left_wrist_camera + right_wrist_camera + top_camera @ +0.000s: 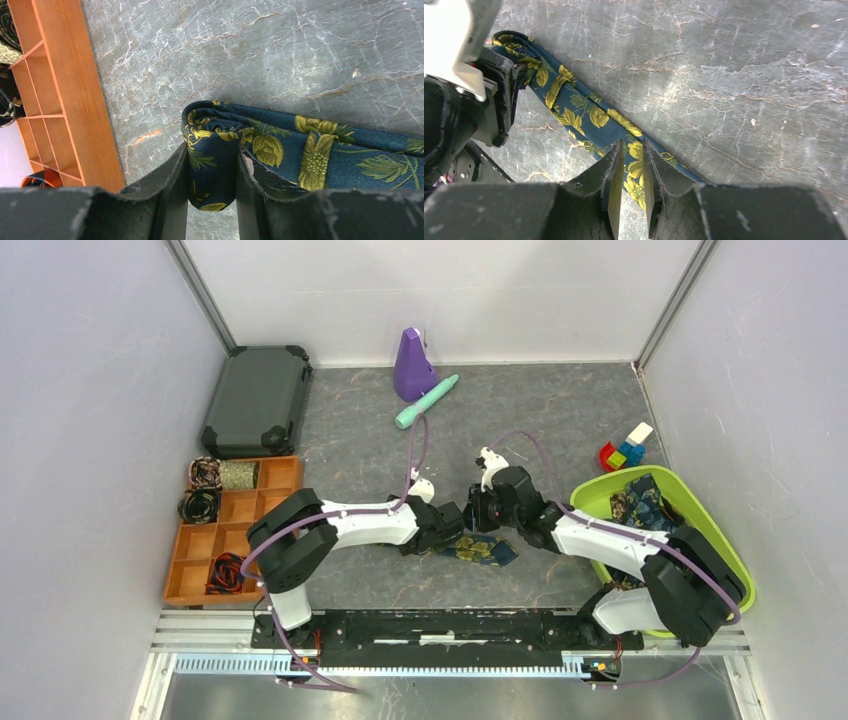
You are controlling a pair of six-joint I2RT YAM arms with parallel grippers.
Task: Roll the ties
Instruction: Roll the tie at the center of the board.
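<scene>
A navy tie [482,550] with yellow-gold flowers lies across the table between my two arms. In the left wrist view its end is folded into a small roll [212,170], and my left gripper [212,150] is shut on that roll. From there the tie [320,150] runs off flat to the right. My right gripper [633,145] stands over the flat strip [584,112] farther along. Its jaws leave a narrow gap, and the tie lies flat beneath them, not between them. The left gripper [489,100] shows at the strip's far end.
An orange compartment tray [270,475] at the left holds coiled belts and cords. A lime green bin [700,510] at the right holds more ties [645,502]. A dark case [258,400], purple object [412,365], teal cylinder [426,402] and toy blocks [625,450] lie at the back.
</scene>
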